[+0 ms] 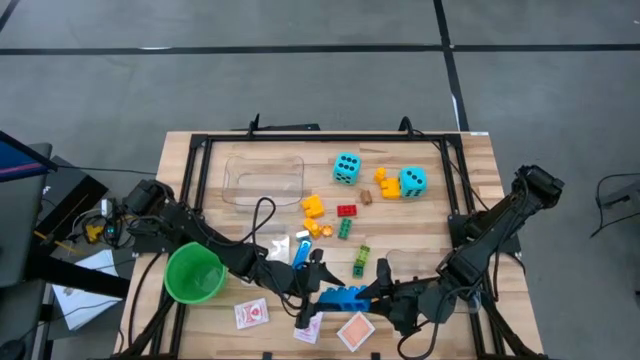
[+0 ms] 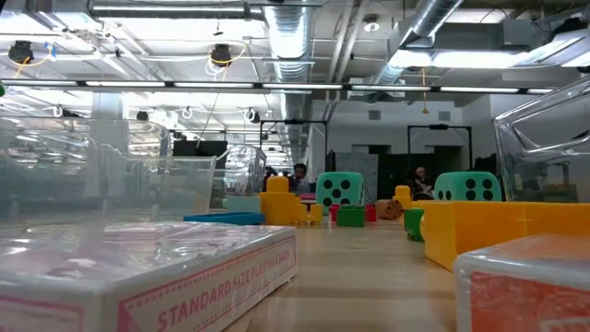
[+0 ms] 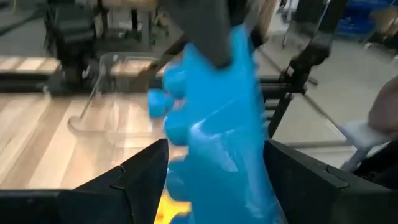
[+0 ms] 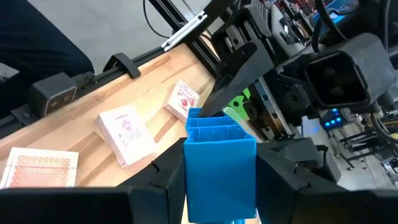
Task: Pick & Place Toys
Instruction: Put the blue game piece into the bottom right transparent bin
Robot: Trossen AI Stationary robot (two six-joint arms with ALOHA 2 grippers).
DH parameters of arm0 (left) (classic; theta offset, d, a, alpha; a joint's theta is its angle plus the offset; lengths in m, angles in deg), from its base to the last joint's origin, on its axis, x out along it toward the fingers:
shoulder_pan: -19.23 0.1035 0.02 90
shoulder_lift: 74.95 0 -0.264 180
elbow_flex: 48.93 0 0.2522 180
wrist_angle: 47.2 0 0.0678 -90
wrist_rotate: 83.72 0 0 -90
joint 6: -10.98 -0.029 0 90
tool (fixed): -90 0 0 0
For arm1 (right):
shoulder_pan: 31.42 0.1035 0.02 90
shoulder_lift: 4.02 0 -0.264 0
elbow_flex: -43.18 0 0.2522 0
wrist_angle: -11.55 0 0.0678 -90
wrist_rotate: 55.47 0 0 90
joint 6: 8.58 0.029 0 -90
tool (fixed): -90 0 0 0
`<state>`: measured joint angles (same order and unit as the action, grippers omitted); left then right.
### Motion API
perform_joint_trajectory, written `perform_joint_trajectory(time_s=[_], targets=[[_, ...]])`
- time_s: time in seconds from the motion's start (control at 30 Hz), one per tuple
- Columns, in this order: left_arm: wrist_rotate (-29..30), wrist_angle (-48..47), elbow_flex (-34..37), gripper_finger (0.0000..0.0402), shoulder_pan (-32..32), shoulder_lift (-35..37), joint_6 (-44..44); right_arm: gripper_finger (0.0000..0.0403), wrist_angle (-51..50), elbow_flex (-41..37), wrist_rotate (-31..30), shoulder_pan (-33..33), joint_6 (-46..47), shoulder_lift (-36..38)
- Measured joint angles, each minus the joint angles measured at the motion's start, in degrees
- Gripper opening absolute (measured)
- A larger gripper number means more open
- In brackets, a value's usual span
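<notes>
A blue plastic brick [image 1: 340, 297] is held by my right gripper near the table's front edge. My left gripper [image 1: 314, 288] is part open around its left end and my right gripper [image 1: 378, 292] is shut on its right end. It also shows in the left wrist view [image 3: 217, 124] and the right wrist view [image 4: 221, 168]. Two cyan dice [image 1: 347, 168] [image 1: 412, 182] sit on the far part of the table. Small yellow [image 1: 312, 207], red [image 1: 346, 211] and green [image 1: 361, 260] bricks lie mid-table. Red-and-white card packs [image 1: 252, 313] [image 1: 355, 330] lie flat at the front. My left gripper has the blue brick's left end [image 3: 186, 168] between its two part-open fingers, coming about level from the table's left. The brick reaches out past the fingers, above the table. My right gripper pinches the brick's right end [image 4: 199, 186] between its two fingers, coming from the table's right. The brick's far end [image 4: 202, 118] meets the left gripper's fingers [image 4: 236, 68].
A green cup [image 1: 195, 272] stands beside the left arm. A clear bin [image 1: 265, 180] sits at the far left of the table. A third card pack [image 1: 308, 328] lies under the brick's left end. Black frame rails [image 1: 320, 140] run round the table.
</notes>
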<state>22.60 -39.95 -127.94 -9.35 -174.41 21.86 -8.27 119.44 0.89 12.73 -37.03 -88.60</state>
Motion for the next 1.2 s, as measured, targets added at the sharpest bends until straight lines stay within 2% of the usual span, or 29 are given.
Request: perform_joint_trajectory(time_s=[0.1,0.23,0.4,0.53,0.67,0.77,0.87,1.2], targets=[[-0.2,2.1,0.0,0.0258,-0.5,0.2,0.1,0.0138,-0.6,-0.1,-0.1,-0.1,0.0,-0.1],[-3.5,4.3,0.0,0.0259,-1.4,0.2,0.0,0.0138,-0.8,-0.1,-1.0,-0.1,0.5,-0.1],[-3.7,4.1,0.0,0.0265,-2.4,1.3,-3.2,0.0138,-1.4,-0.1,-2.4,-0.1,1.0,-0.1],[-1.2,-0.9,0.1,0.0266,-2.9,4.1,-3.5,0.0138,-1.4,0.0,-2.7,-0.1,1.3,-0.1],[6.0,-7.2,1.2,0.0257,-3.9,7.5,-3.6,0.0138,-2.0,0.0,-7.2,0.0,3.8,-0.1],[13.3,-10.4,3.0,0.0247,-4.9,10.1,-3.6,0.0138,-5.9,1.0,-13.4,-0.3,8.5,-0.1],[17.6,-10.5,5.4,0.0238,-5.1,13.1,-3.2,0.0138,-12.2,4.1,-18.0,-0.8,16.5,0.0],[24.9,-10.7,14.7,0.0216,-4.9,25.4,-3.0,0.0138,-27.9,9.1,-21.7,-1.0,44.2,0.0]])
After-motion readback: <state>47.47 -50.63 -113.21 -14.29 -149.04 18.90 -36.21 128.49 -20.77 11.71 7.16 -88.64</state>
